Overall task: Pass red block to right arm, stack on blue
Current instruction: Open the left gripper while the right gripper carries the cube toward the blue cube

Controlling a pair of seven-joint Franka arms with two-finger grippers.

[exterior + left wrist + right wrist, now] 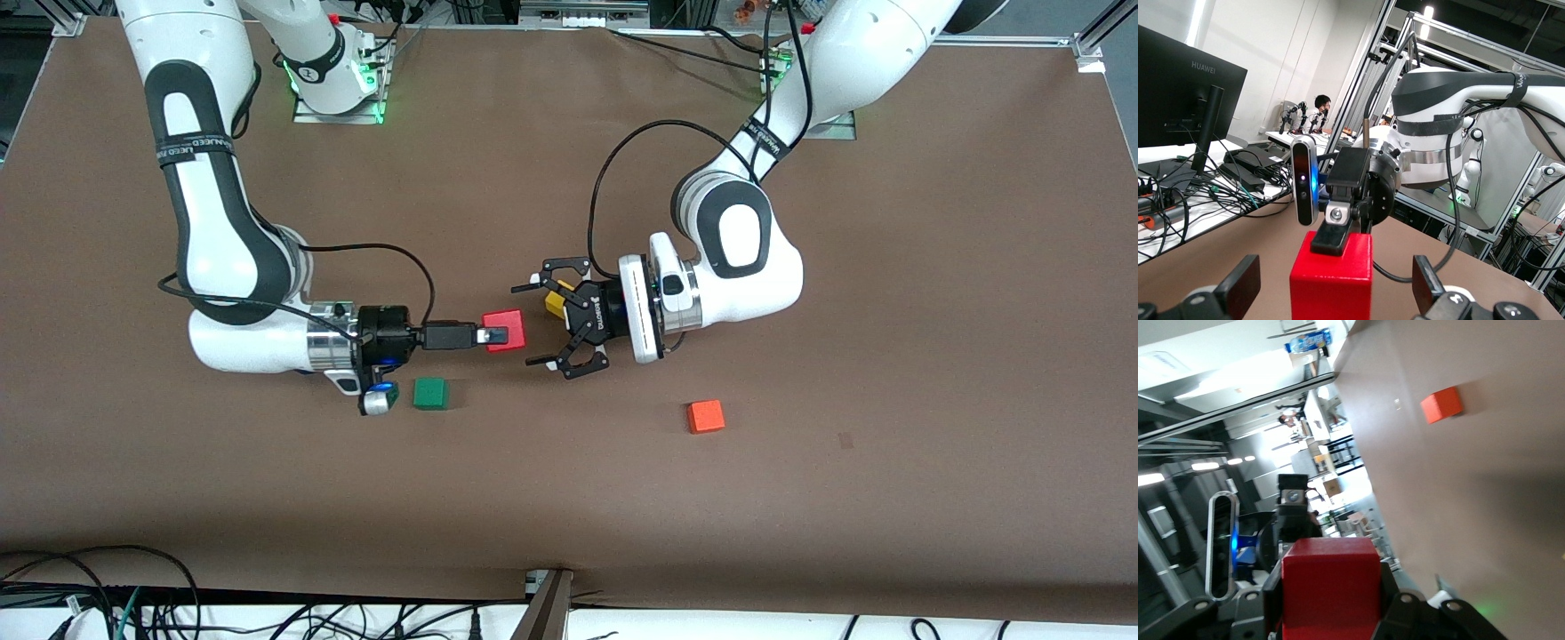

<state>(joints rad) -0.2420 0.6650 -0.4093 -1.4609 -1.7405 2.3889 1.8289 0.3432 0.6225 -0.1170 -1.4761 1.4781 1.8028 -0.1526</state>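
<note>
The red block (504,325) hangs in the air over the middle of the table. My right gripper (498,336), slim and black, is shut on it; one of its fingers (1336,234) lies flat on a face of the block (1331,283). My left gripper (524,325) is open and faces the right one. Its two fingers (1239,291) stand on either side of the block with a gap on both sides. The block (1331,587) fills the foreground of the right wrist view. The blue cube does not show in any view.
A green cube (430,393) lies on the table beside the right wrist, nearer the front camera. An orange-red cube (705,416) lies toward the left arm's end; it also shows in the right wrist view (1441,405). A yellow cube (556,303) sits under the left gripper.
</note>
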